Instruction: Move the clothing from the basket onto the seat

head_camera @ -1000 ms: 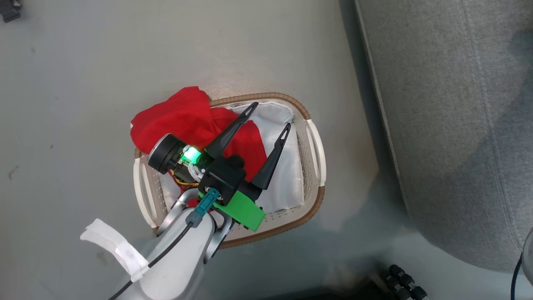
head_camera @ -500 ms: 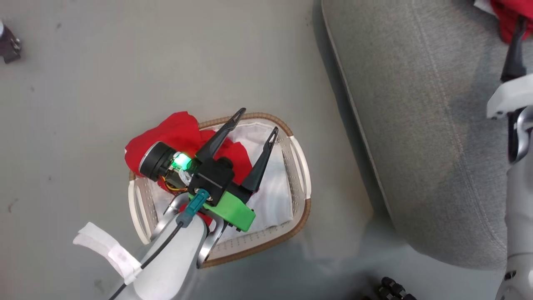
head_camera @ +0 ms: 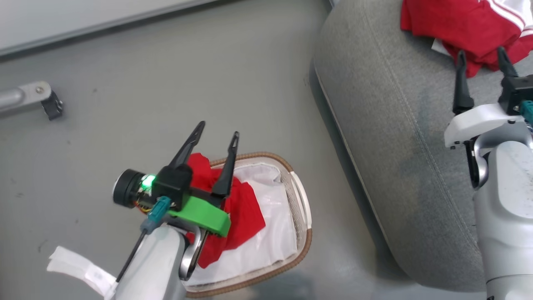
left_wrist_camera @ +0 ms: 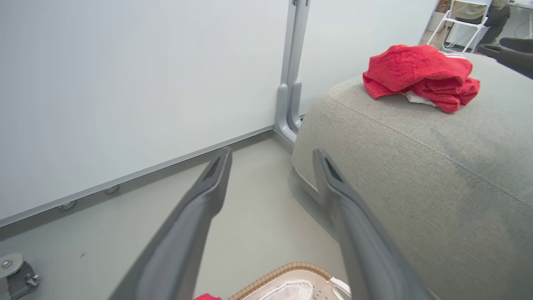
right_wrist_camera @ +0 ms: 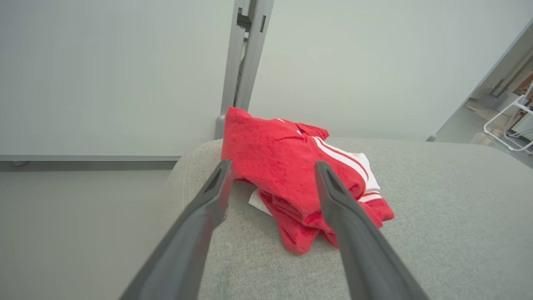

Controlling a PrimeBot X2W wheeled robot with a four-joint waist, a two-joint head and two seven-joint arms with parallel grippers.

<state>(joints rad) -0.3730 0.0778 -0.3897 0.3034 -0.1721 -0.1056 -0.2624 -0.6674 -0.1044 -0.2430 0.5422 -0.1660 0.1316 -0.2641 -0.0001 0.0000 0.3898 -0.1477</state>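
As the head view shows, my left gripper (head_camera: 219, 128) hangs above the oval white perforated plastic laundry basket (head_camera: 307, 243) with its brown woven rim, which stands on the grey floor (head_camera: 125, 104) at about 6 o'clock. The gripper's two long dark fingers are spread wide and hold nothing. The plain bright red fabric garment (head_camera: 241, 208) lies inside the basket on the white fabric liner (head_camera: 275, 225), one end reaching the rim toward 11 o'clock. The large grey fabric-upholstered sofa cushion (head_camera: 399, 125) spans 1 to 4 o'clock, near the basket with a strip of floor between. The bright red garment with white stripes (head_camera: 454, 21) lies crumpled on that cushion at 1 o'clock. My right gripper (head_camera: 480, 51) hovers over the cushion at 3 o'clock, fingers wide apart and empty, pointing toward 12 at the striped garment's near edge. Whether the tips touch the fabric I cannot tell.
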